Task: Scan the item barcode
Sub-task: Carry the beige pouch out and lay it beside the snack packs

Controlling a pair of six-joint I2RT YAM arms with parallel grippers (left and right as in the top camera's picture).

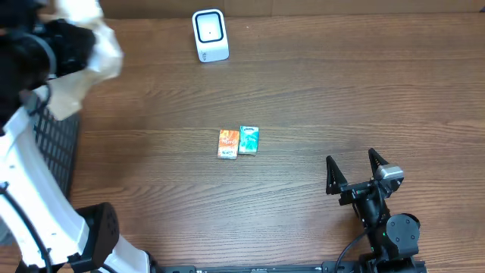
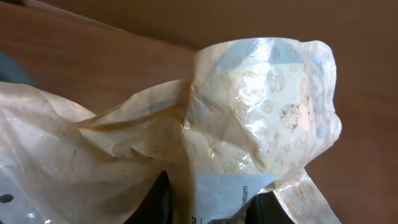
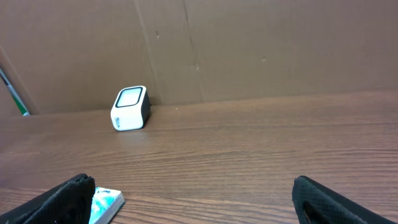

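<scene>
Step in hand: carrying the item to the table. No scan is judged to have been made yet.

Left gripper (image 2: pixel 211 208): closed down narrow on a crinkled, cream, translucent plastic packet (image 2: pixel 261 106) printed in pale blue. In the left wrist view the dark fingers (image 2: pixel 157 200) are seen pinching the packet's lower edge. The packet is held off the brown wooden table (image 1: pixel 341 91) at its far left corner, above a black mesh basket (image 1: pixel 57 148). No barcode can be made out on the faces shown.

Small white box-shaped scanner (image 1: pixel 209 35): upright at the table's far edge, well to the right of the packet, its window facing the near side.

Right gripper (image 1: pixel 354 173): jaws spread wide, nothing held, parked low at the near right.

Also noted: a small orange carton (image 1: pixel 228 143) and a small teal carton (image 1: pixel 248 140) lying side by side, touching, at mid-table.

Next move, as judged: the packet is to be set down on the table and let go. The film is slack and creased, so the code may be folded or glare-covered. A taut, steady presentation will be called for at the scan.
</scene>
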